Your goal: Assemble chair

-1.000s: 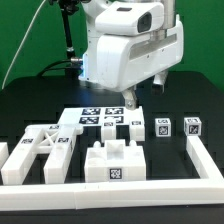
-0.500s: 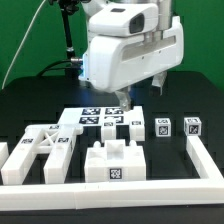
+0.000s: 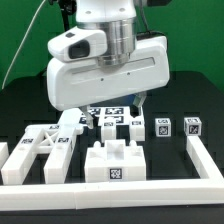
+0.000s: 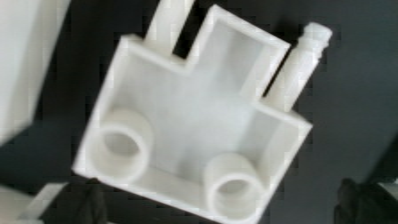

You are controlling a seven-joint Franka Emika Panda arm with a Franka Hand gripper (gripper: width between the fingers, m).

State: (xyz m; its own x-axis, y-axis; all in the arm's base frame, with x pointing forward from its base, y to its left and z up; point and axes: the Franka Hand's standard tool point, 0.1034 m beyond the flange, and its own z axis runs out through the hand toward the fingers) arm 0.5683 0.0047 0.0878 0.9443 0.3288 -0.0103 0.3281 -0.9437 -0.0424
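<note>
Zero parts held, jaws spread wide over the slab (image 4: 187, 120); likely pick-up step, next needs aligned descent.

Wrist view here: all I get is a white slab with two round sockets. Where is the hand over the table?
Observer: The hand hangs open above the white slab, about mid-table in the exterior view.
Operator: What sits toward that view's left?
Observer: The cross-braced frame lies on the table there, apart from the hand.
</note>
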